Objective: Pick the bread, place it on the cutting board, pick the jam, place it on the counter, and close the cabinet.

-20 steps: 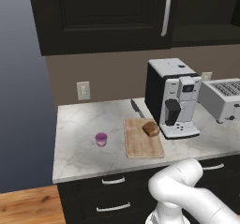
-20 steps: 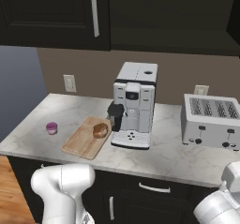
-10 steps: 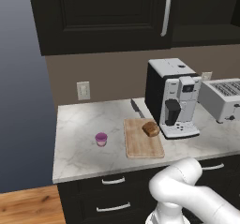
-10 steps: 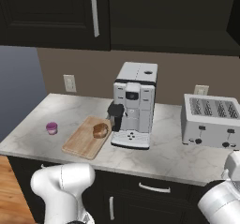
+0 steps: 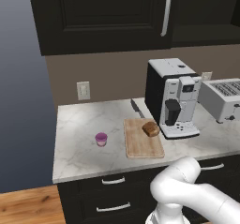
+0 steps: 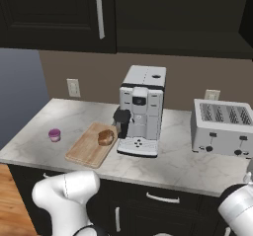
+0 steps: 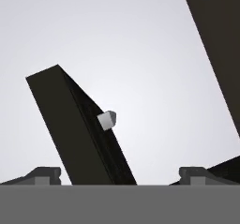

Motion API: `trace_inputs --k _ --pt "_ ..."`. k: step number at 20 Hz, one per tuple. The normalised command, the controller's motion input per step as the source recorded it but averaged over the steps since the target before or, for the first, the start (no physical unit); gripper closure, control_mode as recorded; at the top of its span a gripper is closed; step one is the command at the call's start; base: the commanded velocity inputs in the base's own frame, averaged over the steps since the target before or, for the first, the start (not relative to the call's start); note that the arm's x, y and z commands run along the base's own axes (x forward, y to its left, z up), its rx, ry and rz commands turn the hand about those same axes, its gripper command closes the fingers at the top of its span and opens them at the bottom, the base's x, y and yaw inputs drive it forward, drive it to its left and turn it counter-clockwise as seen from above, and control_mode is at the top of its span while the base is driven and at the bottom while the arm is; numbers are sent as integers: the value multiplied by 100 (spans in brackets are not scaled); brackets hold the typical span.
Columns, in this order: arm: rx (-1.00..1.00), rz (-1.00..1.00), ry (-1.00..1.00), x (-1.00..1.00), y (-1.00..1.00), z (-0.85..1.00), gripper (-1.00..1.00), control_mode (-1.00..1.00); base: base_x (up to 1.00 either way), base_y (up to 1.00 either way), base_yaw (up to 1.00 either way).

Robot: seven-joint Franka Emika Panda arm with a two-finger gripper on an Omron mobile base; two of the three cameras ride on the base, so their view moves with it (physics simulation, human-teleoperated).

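The bread point(image 5: 150, 128) already sits on the far right corner of the board point(image 5: 143, 143), close to the coffee machine point(image 5: 171, 98), and the jam point(image 5: 101, 138) stands on the worktop point(image 5: 79, 148) just left of the board, so by the look of it only the cabinet point(image 5: 103, 17) remains. In both base views the door with the silver bar handle point(image 5: 165, 12) appears shut or nearly so, but the hand view shows a dark door panel point(image 7: 77, 134) edge-on, with the stub of a handle point(image 7: 107, 119) sticking out, right between the fingertips point(image 7: 44, 174). The jaws point(image 7: 119, 176) stand wide apart and hold nothing. The main risk I see is in the push. If the fingers meet the panel's thin edge rather than its face, the hand could skid off and the door would stay ajar. A finger could also snag on the handle stub and tug the door back open as the arm withdraws. I cannot tell from this tilted view how far the door has left to swing, so too short a push may leave a gap. A broad swing of the arm low over the worktop could also knock the small jam over or nudge the bread off the board.
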Motion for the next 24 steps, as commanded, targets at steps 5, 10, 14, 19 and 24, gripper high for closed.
trace_inputs --k 5,10,14,19,24 --pt "0 0 -10 3 0 0 -100 -100 0 0 0" --pt "0 0 -11 1 4 3 -100 -100 0 0 0" --pt "0 0 -9 11 13 12 -100 -100 0 0 0" --pt "0 0 -3 9 9 12 -100 -100 0 0 0" --pt "0 0 0 6 1 17 -100 -100 0 0 0"
